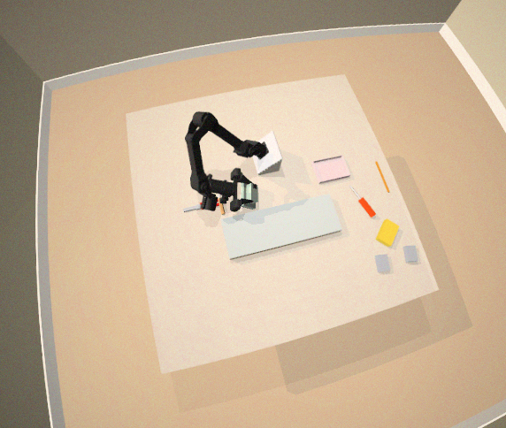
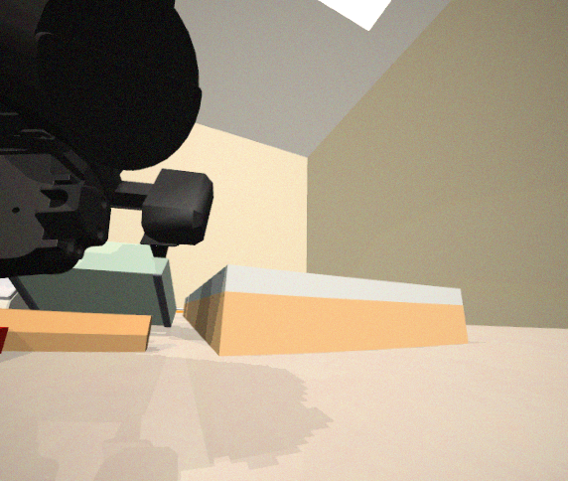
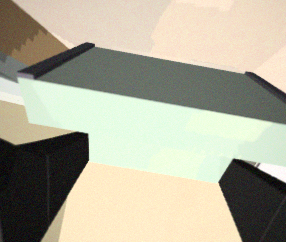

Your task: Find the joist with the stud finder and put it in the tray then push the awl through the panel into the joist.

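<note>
The stud finder point(image 1: 245, 193) point(image 2: 119, 292) point(image 3: 157, 117) is pale green with a dark face and two black strips. My gripper point(image 1: 244, 190) point(image 3: 156, 145) is shut on its narrower neck, one finger on each side. It is held tilted beside the panel's near left end, dark face turned to the exterior view. Whether its lower edge touches the table I cannot tell. The pale grey-green floor panel point(image 1: 283, 230) point(image 2: 326, 284) lies flat; no hole shows. The pink tray point(image 1: 332, 170) is empty. A tool with an orange-red handle and thin shaft, seemingly the awl point(image 1: 366, 207), lies right of the panel.
A white wedge point(image 1: 270, 158) stands behind the gripper. A wooden block point(image 1: 221, 209) point(image 2: 77, 328) and a red tool with a grey blade point(image 1: 193, 208) lie under the arm. A yellow block point(image 1: 387, 233), two grey blocks point(image 1: 382, 263) point(image 1: 410, 254) and an orange stick point(image 1: 382, 177) lie at right.
</note>
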Available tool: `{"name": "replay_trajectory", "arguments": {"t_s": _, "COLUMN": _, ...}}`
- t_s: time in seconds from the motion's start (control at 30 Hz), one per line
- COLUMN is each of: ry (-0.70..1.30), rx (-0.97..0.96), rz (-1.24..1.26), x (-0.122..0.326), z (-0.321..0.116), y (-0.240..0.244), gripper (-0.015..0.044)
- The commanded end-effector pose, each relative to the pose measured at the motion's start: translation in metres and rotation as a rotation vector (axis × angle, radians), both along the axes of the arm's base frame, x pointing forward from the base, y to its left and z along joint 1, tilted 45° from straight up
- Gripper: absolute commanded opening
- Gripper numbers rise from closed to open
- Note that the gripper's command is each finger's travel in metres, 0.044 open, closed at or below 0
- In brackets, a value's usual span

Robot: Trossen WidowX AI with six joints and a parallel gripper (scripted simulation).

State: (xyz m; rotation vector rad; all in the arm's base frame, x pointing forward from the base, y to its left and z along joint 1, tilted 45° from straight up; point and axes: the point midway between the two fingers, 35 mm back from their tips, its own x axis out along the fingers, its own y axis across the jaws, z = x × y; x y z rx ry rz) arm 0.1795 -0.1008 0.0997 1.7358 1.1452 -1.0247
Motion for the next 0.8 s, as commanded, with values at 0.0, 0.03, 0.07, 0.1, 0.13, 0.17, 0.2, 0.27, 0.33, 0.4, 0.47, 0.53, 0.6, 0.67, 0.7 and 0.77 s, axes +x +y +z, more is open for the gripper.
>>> {"name": "replay_trajectory", "arguments": {"t_s": 0.0, "ry": 0.006, "rx": -0.014, "rz": -0.006, "x": -0.0010, "z": -0.0009, "y": -0.0033, "gripper": 0.0378}}
{"name": "replay_trajectory", "arguments": {"t_s": 0.03, "ry": 0.006, "rx": -0.014, "rz": -0.006, "x": -0.0010, "z": -0.0009, "y": -0.0033, "gripper": 0.0378}}
{"name": "replay_trajectory", "arguments": {"t_s": 0.07, "ry": 0.006, "rx": -0.014, "rz": -0.006, "x": -0.0010, "z": -0.0009, "y": -0.0033, "gripper": 0.0378}}
{"name": "replay_trajectory", "arguments": {"t_s": 0.1, "ry": 0.006, "rx": -0.014, "rz": -0.006, "x": -0.0010, "z": -0.0007, "y": -0.0034, "gripper": 0.0378}}
{"name": "replay_trajectory", "arguments": {"t_s": 0.13, "ry": 0.006, "rx": -0.014, "rz": -0.006, "x": -0.0011, "z": -0.0004, "y": -0.0039, "gripper": 0.0378}}
{"name": "replay_trajectory", "arguments": {"t_s": 0.17, "ry": 0.006, "rx": -0.014, "rz": -0.006, "x": -0.0013, "z": 0.0001, "y": -0.0045, "gripper": 0.0378}}
{"name": "replay_trajectory", "arguments": {"t_s": 0.2, "ry": 0.006, "rx": -0.014, "rz": -0.006, "x": -0.0015, "z": 0.0005, "y": -0.0051, "gripper": 0.0378}}
{"name": "replay_trajectory", "arguments": {"t_s": 0.27, "ry": 0.006, "rx": -0.014, "rz": -0.006, "x": -0.0016, "z": 0.0009, "y": -0.0056, "gripper": 0.0378}}
{"name": "replay_trajectory", "arguments": {"t_s": 0.33, "ry": 0.006, "rx": -0.014, "rz": -0.006, "x": -0.0016, "z": 0.0009, "y": -0.0056, "gripper": 0.0378}}
{"name": "replay_trajectory", "arguments": {"t_s": 0.4, "ry": 0.006, "rx": -0.014, "rz": -0.006, "x": -0.0016, "z": 0.0009, "y": -0.0056, "gripper": 0.0378}}
{"name": "replay_trajectory", "arguments": {"t_s": 0.47, "ry": 0.006, "rx": -0.014, "rz": -0.006, "x": -0.0016, "z": 0.0009, "y": -0.0056, "gripper": 0.0378}}
{"name": "replay_trajectory", "arguments": {"t_s": 0.53, "ry": 0.006, "rx": -0.014, "rz": -0.006, "x": -0.0016, "z": 0.0009, "y": -0.0056, "gripper": 0.0378}}
{"name": "replay_trajectory", "arguments": {"t_s": 0.6, "ry": 0.006, "rx": -0.014, "rz": -0.006, "x": -0.0016, "z": 0.0009, "y": -0.0056, "gripper": 0.0378}}
{"name": "replay_trajectory", "arguments": {"t_s": 0.67, "ry": 0.006, "rx": -0.014, "rz": -0.006, "x": -0.0016, "z": 0.0009, "y": -0.0056, "gripper": 0.0378}}
{"name": "replay_trajectory", "arguments": {"t_s": 0.7, "ry": 0.006, "rx": -0.014, "rz": -0.006, "x": -0.0016, "z": 0.0009, "y": -0.0056, "gripper": 0.0378}}
{"name": "replay_trajectory", "arguments": {"t_s": 0.77, "ry": 0.006, "rx": -0.014, "rz": -0.006, "x": -0.0016, "z": 0.0009, "y": -0.0056, "gripper": 0.0378}}
